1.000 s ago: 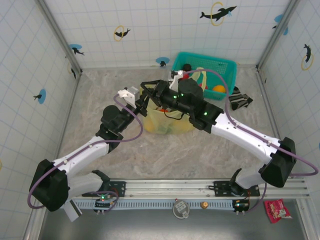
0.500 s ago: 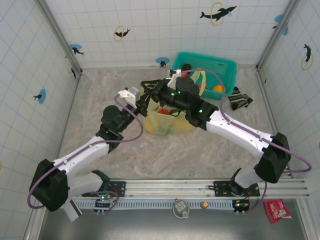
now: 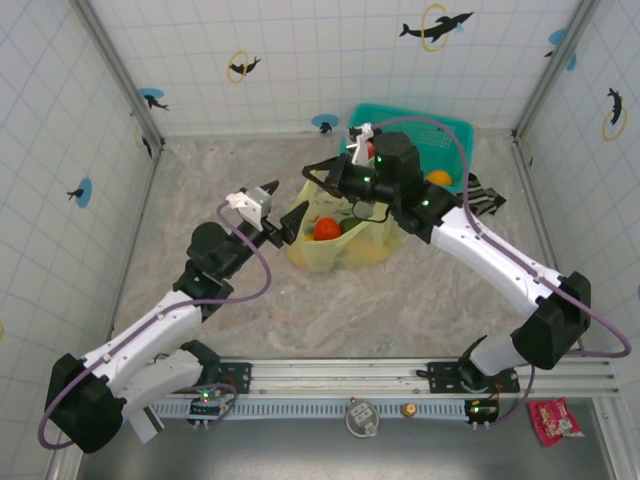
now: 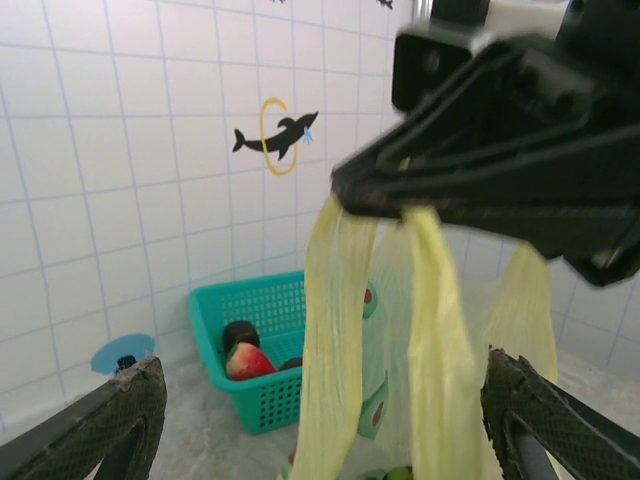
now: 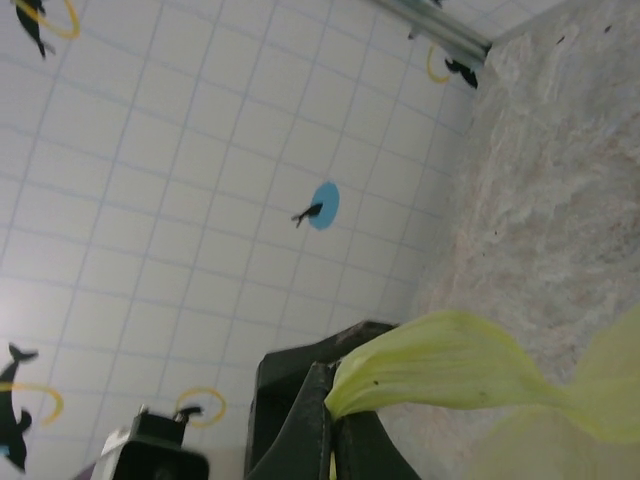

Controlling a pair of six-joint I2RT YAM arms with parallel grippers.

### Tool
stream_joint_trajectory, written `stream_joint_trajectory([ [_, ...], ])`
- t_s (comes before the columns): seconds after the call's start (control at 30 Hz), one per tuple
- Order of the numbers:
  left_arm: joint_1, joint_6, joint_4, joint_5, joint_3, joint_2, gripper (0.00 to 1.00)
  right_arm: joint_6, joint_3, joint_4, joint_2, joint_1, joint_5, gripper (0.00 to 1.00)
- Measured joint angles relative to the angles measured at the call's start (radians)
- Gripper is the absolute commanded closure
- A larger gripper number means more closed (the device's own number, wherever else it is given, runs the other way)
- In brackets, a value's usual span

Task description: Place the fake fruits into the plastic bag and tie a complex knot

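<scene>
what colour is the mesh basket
Teal basket, clearest in the left wrist view.

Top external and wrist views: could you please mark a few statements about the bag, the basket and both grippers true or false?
1. The right gripper is shut on the handles of the plastic bag. True.
2. The left gripper is clamped on the bag. False: its jaws stand wide open.
3. The teal basket holds no fruit. False: a red fruit and a dark fruit lie in it.
4. A red-orange fruit sits inside the bag. True.
</scene>
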Motion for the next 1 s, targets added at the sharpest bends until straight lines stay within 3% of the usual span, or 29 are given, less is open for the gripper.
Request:
stream_joint_trajectory([
  [0.33,0.036,-0.004,0.006,0.069,-0.002,0.098,0.22,-0.259,0.465,-0.374,0.182,-0.042,-0.174,1.00],
  [0.77,0.060,-0.031,0.136,0.249,-0.001,0.145,0.25,-0.334,0.480,-0.486,0.203,-0.054,-0.260,1.00],
  [1.0,0.060,-0.028,0.157,0.265,-0.008,0.103,0.19,-0.308,0.480,-0.470,0.203,-0.051,-0.261,1.00],
])
